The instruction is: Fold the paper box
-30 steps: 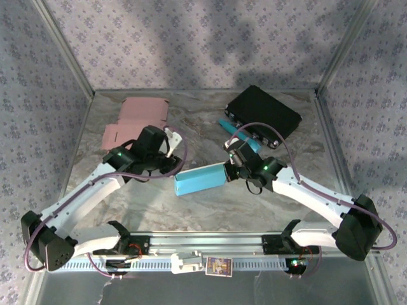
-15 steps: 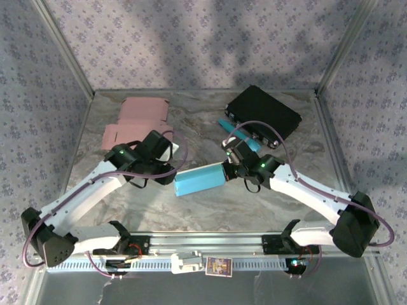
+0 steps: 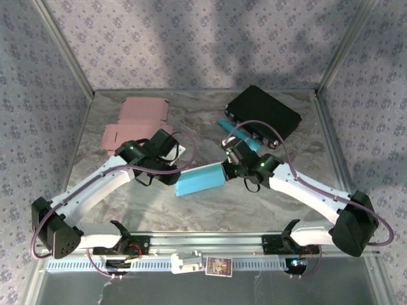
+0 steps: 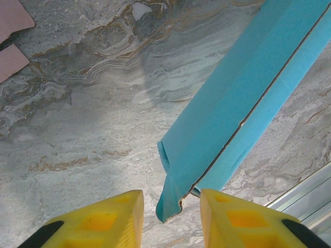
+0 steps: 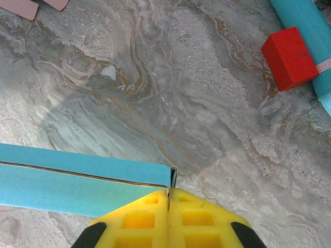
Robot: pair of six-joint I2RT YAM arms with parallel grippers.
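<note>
The blue paper box point(image 3: 200, 180) is held up slantwise above mid-table, long and partly flattened, with a seam along its length point(image 4: 243, 103). My right gripper point(image 3: 227, 170) is shut on the box's right end; in the right wrist view the yellow fingers point(image 5: 168, 199) pinch a thin edge of the blue card point(image 5: 77, 181). My left gripper point(image 3: 180, 167) sits at the box's left end. It is open, and the bent end flap point(image 4: 173, 199) hangs between the yellow fingers point(image 4: 111, 217), touching neither.
A flat pink carton point(image 3: 137, 121) lies at the back left. A black case point(image 3: 264, 114) sits at the back right. A red block point(image 5: 289, 57) and a teal tube point(image 5: 310, 26) lie just in front of the case. Patterned walls enclose the table.
My left arm has turned its gripper and shifted it slightly at the box's left end, and its jaws have narrowed. The right gripper and box have hardly moved.
</note>
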